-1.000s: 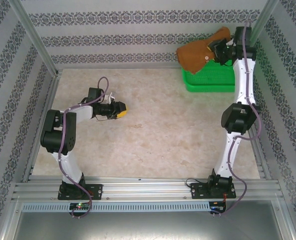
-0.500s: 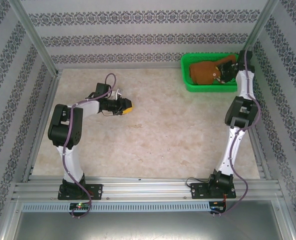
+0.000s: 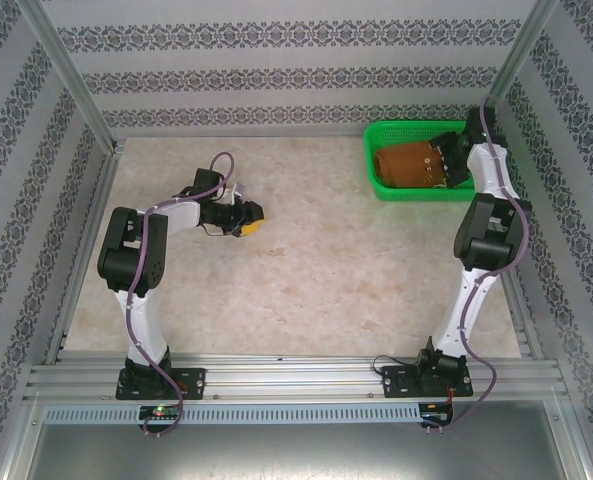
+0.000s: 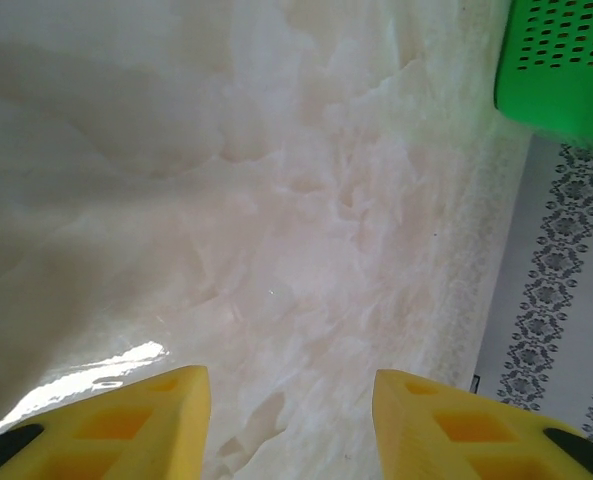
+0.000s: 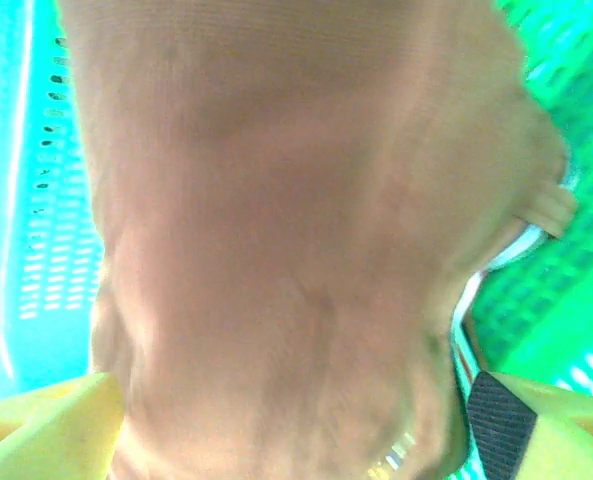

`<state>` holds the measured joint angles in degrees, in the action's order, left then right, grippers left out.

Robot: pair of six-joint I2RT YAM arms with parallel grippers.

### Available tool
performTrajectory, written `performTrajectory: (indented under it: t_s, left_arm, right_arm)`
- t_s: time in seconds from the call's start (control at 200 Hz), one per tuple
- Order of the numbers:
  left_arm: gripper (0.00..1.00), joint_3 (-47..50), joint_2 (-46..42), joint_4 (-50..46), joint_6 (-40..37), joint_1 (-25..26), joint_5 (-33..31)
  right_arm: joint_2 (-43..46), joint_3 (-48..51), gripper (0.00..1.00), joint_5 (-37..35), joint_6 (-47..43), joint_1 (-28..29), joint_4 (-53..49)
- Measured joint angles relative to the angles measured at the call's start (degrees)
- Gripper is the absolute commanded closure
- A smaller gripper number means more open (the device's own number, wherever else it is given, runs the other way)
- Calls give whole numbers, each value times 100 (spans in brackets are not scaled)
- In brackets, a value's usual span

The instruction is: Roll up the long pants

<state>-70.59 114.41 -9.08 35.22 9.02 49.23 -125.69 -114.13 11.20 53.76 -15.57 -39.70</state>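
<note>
The long pants [image 3: 404, 165], a rust-brown rolled bundle, lie inside the green basket [image 3: 376, 187] at the back right. In the right wrist view the long pants [image 5: 276, 200] are blurred, with a pale waistband edge at the right. My right gripper [image 3: 446, 160] reaches into the basket over the bundle's right end. Its jaws [image 5: 296, 425] stand wide open, one yellow finger on either side of the cloth. Over the bare table at mid-left, my left gripper [image 3: 258, 214] points right, open with nothing between its fingers [image 4: 291, 405].
The green basket [image 4: 561, 60] sits against the back wall, in the corner by the right rail. Patterned walls and metal rails close in the table [image 3: 326, 280] on three sides. The pale marbled tabletop stretches between the two arms.
My right arm has brought the pants down from the air into the basket and its jaws have spread wide. The left gripper's jaws have widened a little; the arm barely moved.
</note>
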Motion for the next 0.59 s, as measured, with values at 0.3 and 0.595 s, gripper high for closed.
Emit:
performTrajectory:
  t_s: [0.3, 0.595]
  left_arm:
    - [46, -57, -951, -393, -588, 0, -1523]
    - [0, 2035, -3333, 1241, -1665, 44, -4892]
  right_arm:
    - [2450, 1121, 9, -734, -1161, 553, 39]
    - [4767, 4612, 10, -1989, -3550, 3042, 1552]
